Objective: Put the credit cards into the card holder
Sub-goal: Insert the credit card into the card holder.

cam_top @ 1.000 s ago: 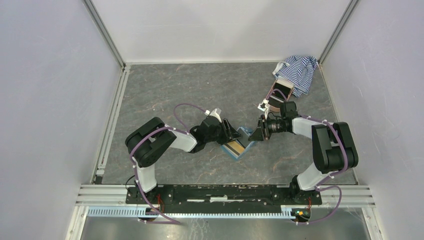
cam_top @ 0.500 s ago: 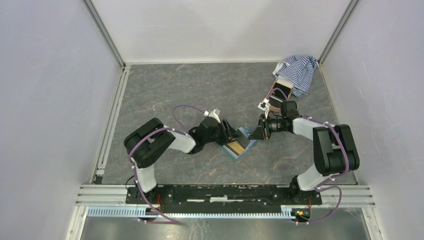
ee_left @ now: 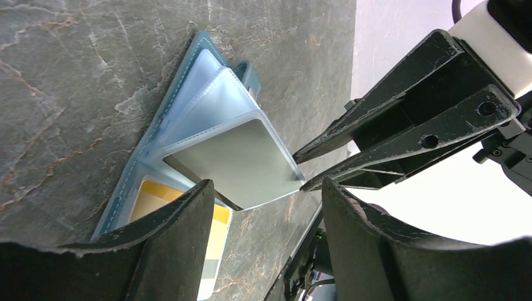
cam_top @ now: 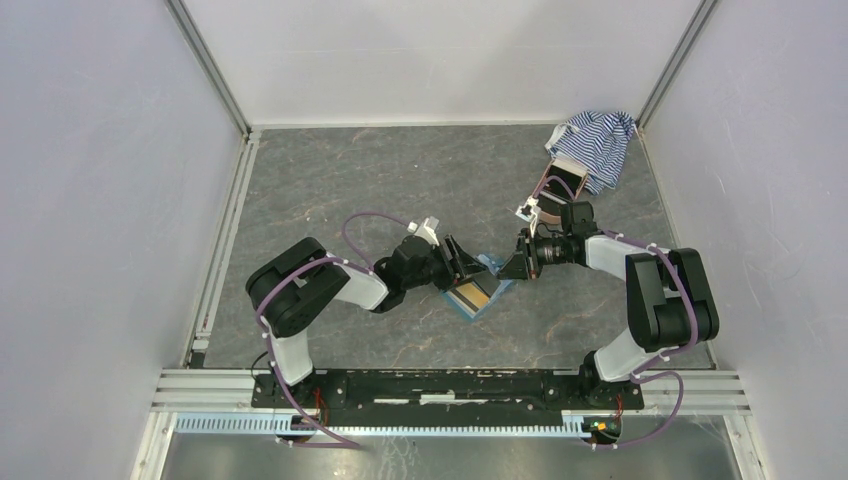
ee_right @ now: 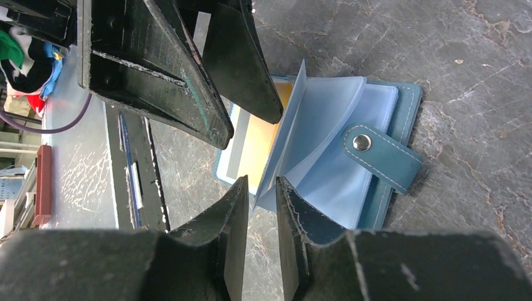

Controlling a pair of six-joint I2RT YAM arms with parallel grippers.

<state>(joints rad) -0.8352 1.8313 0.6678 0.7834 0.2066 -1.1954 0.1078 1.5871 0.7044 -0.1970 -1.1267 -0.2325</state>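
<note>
The teal card holder (cam_top: 481,291) lies open on the grey table between the two grippers; its snap tab (ee_right: 383,157) points to the right. My right gripper (ee_right: 262,183) is shut on the corner of a clear inner sleeve and holds it raised; a grey credit card (ee_left: 244,157) sits in that sleeve. A tan-gold credit card (ee_left: 210,251) lies in the lower sleeve, and also shows in the right wrist view (ee_right: 260,141). My left gripper (ee_left: 268,188) is open and empty, just above the tan-gold card, facing the right gripper (cam_top: 507,270).
A blue-white striped cloth (cam_top: 595,140) and a pink case (cam_top: 555,185) lie at the back right, just behind the right arm. White walls enclose the table on three sides. A metal rail (cam_top: 215,260) runs along the left edge.
The left arm has shifted very slightly to the left. Both grippers stay at the open card holder and the sleeve stays raised.
</note>
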